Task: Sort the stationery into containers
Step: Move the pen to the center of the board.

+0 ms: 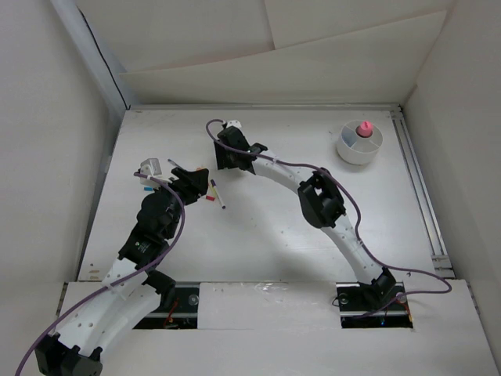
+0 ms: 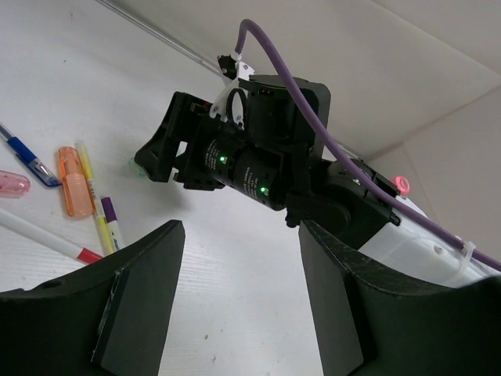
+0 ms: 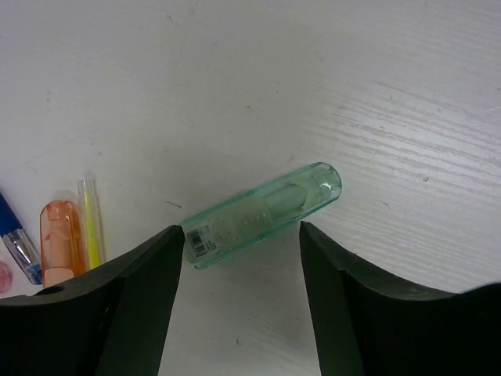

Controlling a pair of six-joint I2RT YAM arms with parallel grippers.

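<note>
My right gripper points down at the table at the back left. In its wrist view it is open, with a clear green tube lying flat between the fingertips, untouched. An orange piece, a yellow pen and a blue pen lie to its left. My left gripper is open and empty, low over the table, facing the right gripper. The round white divided cup stands at the back right with a pink-capped tube upright in it.
In the left wrist view the orange piece, a purple-tipped pen, a red-tipped white pen and a pink cap lie left of my fingers. A grey-white camera mount sits on my left gripper's wrist. A rail runs along the right side.
</note>
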